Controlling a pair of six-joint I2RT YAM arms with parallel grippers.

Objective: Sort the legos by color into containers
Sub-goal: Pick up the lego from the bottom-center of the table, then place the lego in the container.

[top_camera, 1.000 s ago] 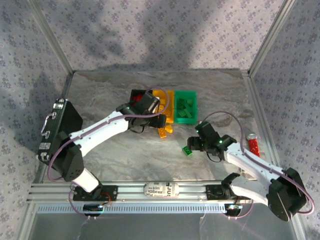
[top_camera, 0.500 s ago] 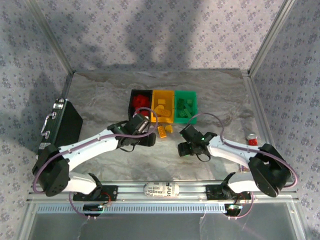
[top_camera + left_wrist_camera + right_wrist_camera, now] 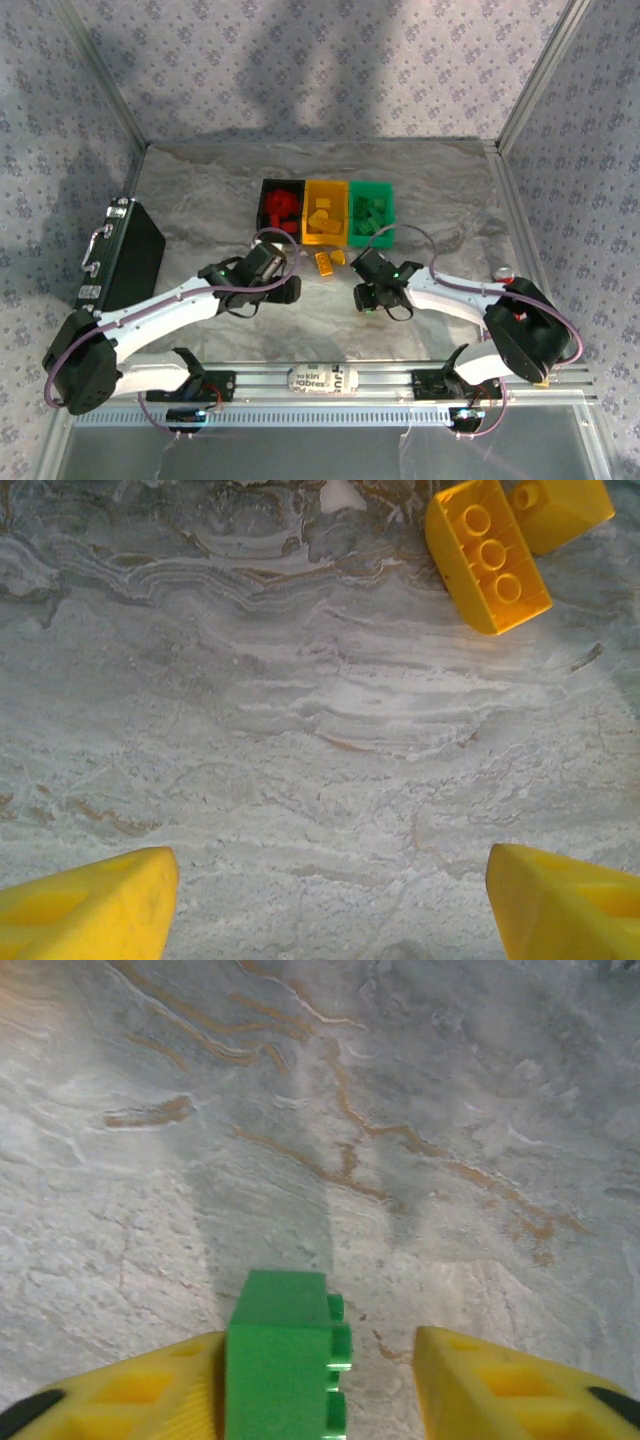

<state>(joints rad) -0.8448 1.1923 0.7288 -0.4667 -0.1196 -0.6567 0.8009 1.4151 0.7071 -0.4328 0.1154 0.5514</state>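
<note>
Your right gripper [image 3: 315, 1350] straddles a green brick [image 3: 285, 1360], smooth top, studs facing sideways. It's touching one finger and the other stands clear: jaws partly apart, no grip. Left gripper [image 3: 325, 880] gapes wide, empty, two yellow bricks [image 3: 488, 555] just beyond. Open marble [image 3: 300, 1110] round both; green bin [image 3: 372, 185] near.

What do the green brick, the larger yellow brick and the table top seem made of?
Green brick: likely moulded plastic, slightly glossy; glints on its studs. Larger yellow brick: same plastic, even colour, round tubes in its hollow underside. Table top: grey veined marble look, matte; stone or printed laminate, unclear.
</note>
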